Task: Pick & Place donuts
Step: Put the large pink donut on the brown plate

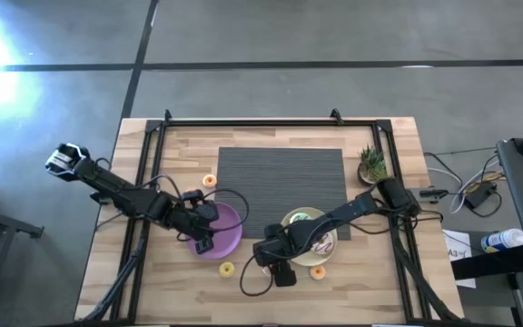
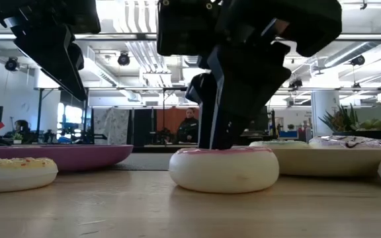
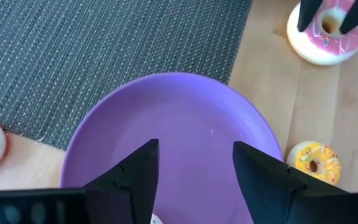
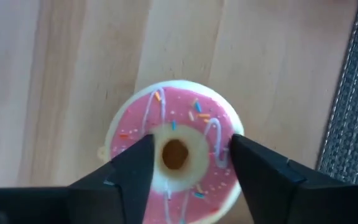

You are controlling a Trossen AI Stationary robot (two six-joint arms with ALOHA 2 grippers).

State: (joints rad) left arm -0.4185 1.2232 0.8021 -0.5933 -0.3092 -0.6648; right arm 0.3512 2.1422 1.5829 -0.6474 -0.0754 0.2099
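The pink iced donut [image 4: 176, 155] lies flat on the wood in front of the pale-yellow plate [image 1: 330, 254]. My open right gripper [image 4: 190, 142] stands over it, one finger on each side of its hole. That plate carries the green-white donut [image 1: 302, 217] and the purple-white donut [image 2: 349, 141]. My left gripper [image 3: 194, 149] hovers open over the purple plate [image 3: 173, 118], touching nothing. A yellow donut [image 1: 227, 269] rests on the table near that plate. One orange donut [image 1: 210, 181] sits beside the mat, another [image 1: 317, 272] by the pale-yellow plate. My right gripper comes from above, pointing down, open, with its fingertips [image 2: 220, 142] down at the pink donut's iced top [image 4: 191, 112] on opposite sides of the hole. The donut lies flat on the table [image 2: 223, 170]. Whether the tips press on the icing I cannot tell.
A grey ribbed mat [image 1: 284, 182] covers the table's far middle. A small potted plant [image 1: 370, 163] stands at the far right. A black frame rail [image 1: 271, 123] and cables run round the table's edges. Bare wood lies along the near edge [image 1: 171, 300].
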